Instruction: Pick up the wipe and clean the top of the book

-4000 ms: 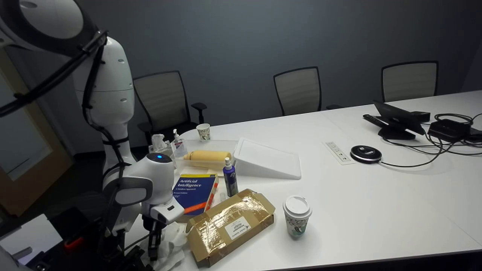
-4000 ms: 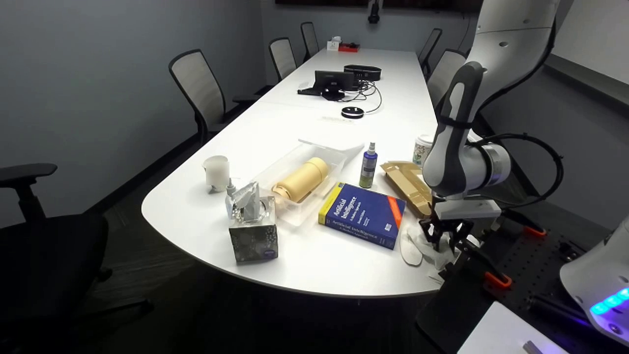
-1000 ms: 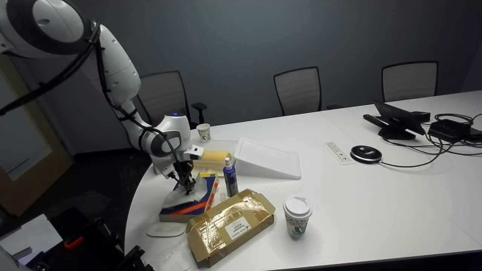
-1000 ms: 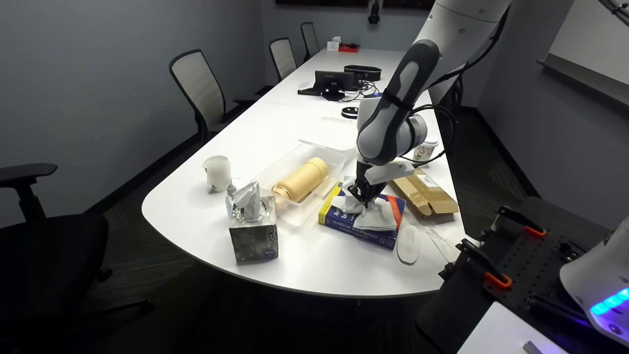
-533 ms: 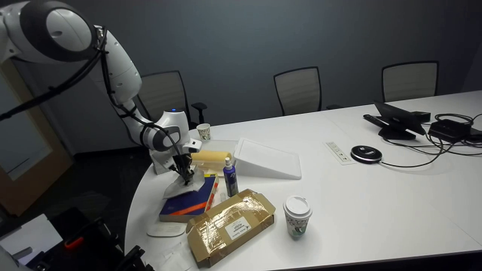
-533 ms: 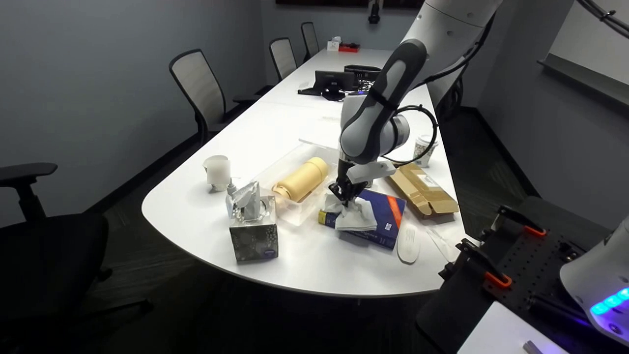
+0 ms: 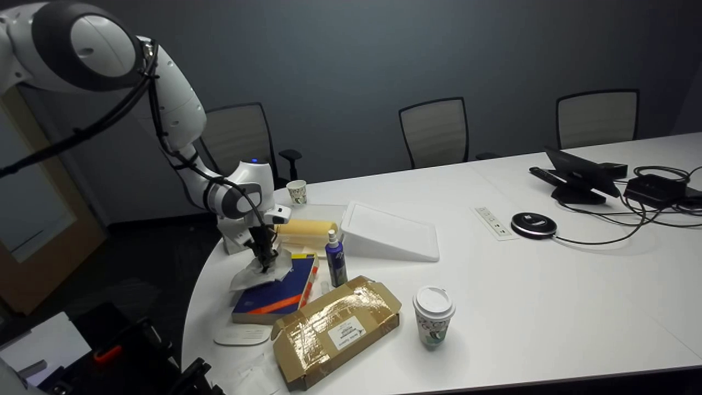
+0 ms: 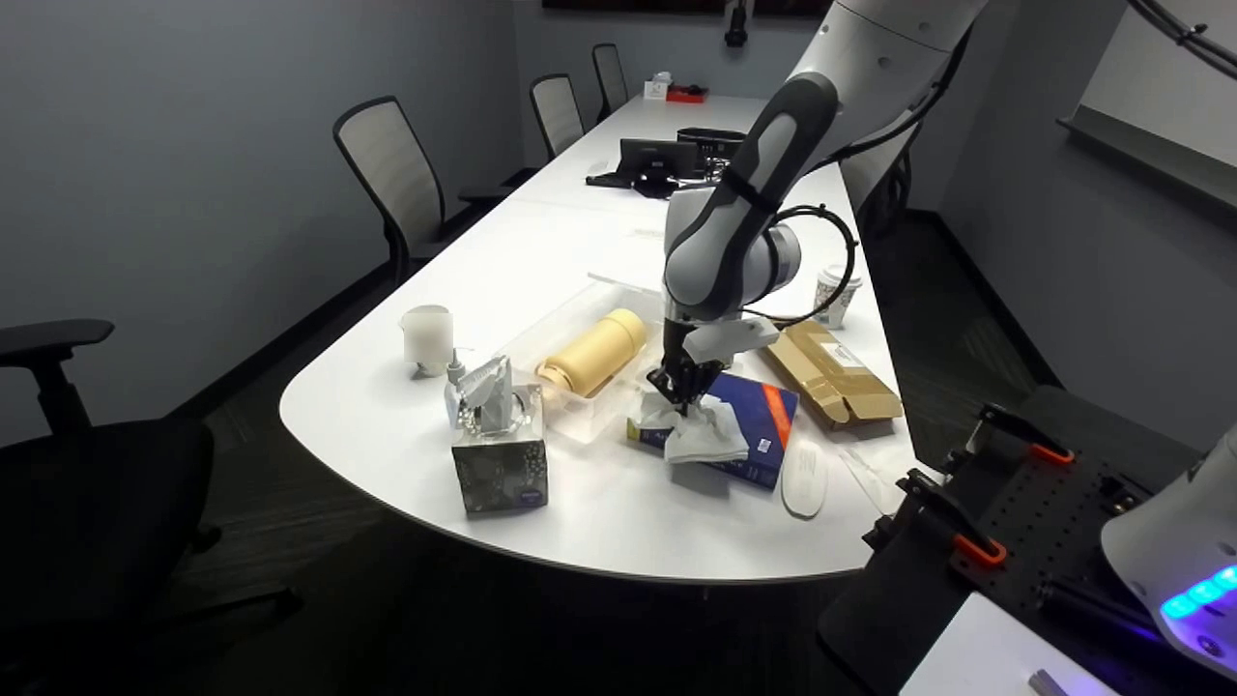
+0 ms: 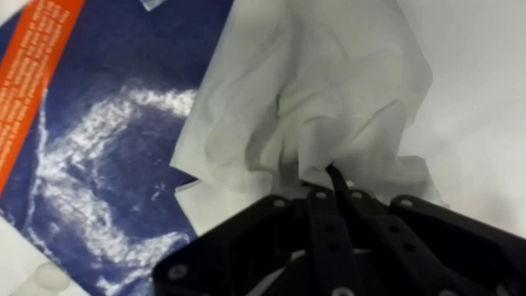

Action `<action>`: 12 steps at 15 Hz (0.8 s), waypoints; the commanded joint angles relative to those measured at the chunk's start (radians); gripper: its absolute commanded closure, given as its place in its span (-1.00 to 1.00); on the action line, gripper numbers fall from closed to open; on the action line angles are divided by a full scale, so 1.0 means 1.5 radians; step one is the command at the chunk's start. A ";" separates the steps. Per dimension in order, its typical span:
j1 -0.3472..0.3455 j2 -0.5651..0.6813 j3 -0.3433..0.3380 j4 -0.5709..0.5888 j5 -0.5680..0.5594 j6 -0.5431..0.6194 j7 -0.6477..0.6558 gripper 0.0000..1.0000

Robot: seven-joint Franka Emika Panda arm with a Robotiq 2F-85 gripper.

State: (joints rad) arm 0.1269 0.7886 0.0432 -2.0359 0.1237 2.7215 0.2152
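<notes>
On the white table (image 8: 599, 532), the gripper (image 9: 336, 185) clamps the wipe (image 9: 312, 98), with most of the book (image 9: 115, 139) leftward in the wrist view, likely the next stroke's way.

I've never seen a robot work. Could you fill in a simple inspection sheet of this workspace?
Surface: white table, rounded at one end.
Job's things: white wipe over the blue book, reaching past its edge; pale patches show, glare or residue unclear.
Clutter: cardboard box, spray bottle, lidded cup, tissue box.
Gripper: closed, pinching the wipe.
Cables: black, along the arm; more beside the dark screen.
Surroundings: office chairs, grey wall.
</notes>
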 commanded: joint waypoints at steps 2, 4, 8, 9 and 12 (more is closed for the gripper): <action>0.007 -0.013 -0.050 -0.008 -0.014 -0.036 0.019 0.99; 0.011 -0.011 -0.072 -0.001 -0.017 -0.030 0.030 0.99; 0.017 -0.002 -0.099 0.013 -0.017 -0.001 0.042 0.99; 0.013 -0.001 -0.097 0.015 -0.014 0.003 0.040 0.99; -0.002 -0.005 -0.071 0.016 -0.001 0.002 0.024 0.99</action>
State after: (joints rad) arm 0.1288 0.7853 -0.0907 -2.0148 0.1216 2.7127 0.2336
